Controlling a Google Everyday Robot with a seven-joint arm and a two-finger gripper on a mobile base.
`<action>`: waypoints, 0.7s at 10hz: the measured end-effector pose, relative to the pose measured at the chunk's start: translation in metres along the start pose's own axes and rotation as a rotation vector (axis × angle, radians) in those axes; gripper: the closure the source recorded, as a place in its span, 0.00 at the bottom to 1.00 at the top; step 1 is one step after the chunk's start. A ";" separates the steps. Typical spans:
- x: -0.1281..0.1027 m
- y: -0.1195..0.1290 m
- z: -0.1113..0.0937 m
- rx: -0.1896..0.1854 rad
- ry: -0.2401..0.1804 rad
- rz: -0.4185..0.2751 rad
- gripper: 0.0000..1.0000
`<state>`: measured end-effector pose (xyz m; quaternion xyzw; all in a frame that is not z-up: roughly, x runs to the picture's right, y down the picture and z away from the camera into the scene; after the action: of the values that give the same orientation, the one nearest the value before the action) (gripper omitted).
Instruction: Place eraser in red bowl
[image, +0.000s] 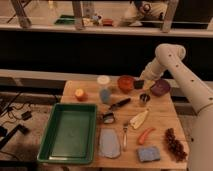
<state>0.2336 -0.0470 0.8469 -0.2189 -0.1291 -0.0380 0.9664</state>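
Gripper (140, 83): clamped on the eraser (138, 85). Eraser was held above the wooden table (162, 120), just right of the red bowl (126, 83), between it and the purple bowl (160, 88). Small metal cup (144, 98) stood near.

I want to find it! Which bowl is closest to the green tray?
The red bowl, left of the purple bowl; the gripper hangs between the two.

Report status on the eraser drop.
Gripper at right rim of red bowl. Eraser not in bowl, likely at gripper, unconfirmed. Purple bowl and metal cup nearby, not in the way.
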 end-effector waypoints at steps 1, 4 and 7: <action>-0.001 -0.007 0.011 -0.008 0.002 -0.002 1.00; -0.017 -0.016 0.030 -0.003 -0.016 -0.023 1.00; -0.035 -0.025 0.041 0.050 -0.076 -0.029 1.00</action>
<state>0.1865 -0.0512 0.8838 -0.1940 -0.1697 -0.0407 0.9654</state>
